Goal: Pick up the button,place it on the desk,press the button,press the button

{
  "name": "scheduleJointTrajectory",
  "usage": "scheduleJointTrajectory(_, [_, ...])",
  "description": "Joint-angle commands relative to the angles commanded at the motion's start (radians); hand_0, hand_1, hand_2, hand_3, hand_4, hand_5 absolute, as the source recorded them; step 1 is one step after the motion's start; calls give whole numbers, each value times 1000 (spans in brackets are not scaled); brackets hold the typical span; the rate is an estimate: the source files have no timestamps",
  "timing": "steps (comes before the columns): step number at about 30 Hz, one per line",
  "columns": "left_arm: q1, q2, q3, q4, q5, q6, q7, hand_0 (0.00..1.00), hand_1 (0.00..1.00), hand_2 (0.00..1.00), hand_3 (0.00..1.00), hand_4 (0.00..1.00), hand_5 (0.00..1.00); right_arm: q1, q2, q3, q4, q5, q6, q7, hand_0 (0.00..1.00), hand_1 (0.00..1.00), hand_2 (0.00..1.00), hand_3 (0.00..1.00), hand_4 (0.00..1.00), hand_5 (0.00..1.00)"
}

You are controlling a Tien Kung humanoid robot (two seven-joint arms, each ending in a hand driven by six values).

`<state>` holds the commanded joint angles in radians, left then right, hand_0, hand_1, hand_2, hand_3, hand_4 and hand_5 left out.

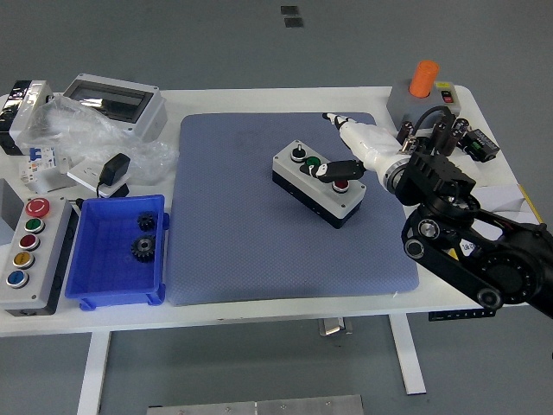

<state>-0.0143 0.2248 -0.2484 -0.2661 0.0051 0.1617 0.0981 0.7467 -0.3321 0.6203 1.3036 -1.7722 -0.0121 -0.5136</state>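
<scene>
**Right hand on the button box at mid-mat**

The blue mat (259,216) lies on the white counter (285,307). Left of the mat sit a blue tray (91,259) holding two black gears (143,242) and a grey panel of coloured buttons (26,251). On the mat's centre rests the button box (318,183). The right hand (346,164) reaches in from the mat's right, dark fingers (333,169) wide open, touching the box top near its red button, grasping nothing. Beyond the mat's far right corner stands an orange-capped switch box (422,91).
</scene>
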Motion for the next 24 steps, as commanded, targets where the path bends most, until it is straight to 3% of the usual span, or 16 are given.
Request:
scheduleJointTrajectory(3, [-1,1,0,0,1,0,0,645,648,592,585,585,197,12,12,-12,-27,13,0,0,998,998,998,998,998,748])
scheduleJointTrajectory(13, [-10,9,-5,-1,11,-1,4,645,646,592,584,586,198,93,69,-104,-197,184,-81,56,998,998,998,998,998,781])
scheduleJointTrajectory(18, [-15,11,-6,-2,14,-2,4,645,646,591,583,584,199,114,86,-148,-270,244,-78,57,998,998,998,998,998,801])
scheduleJointTrajectory(24, [-17,10,-17,-2,26,-10,8,645,647,590,582,584,198,114,99,-196,-310,256,-52,32,998,997,998,998,998,808])
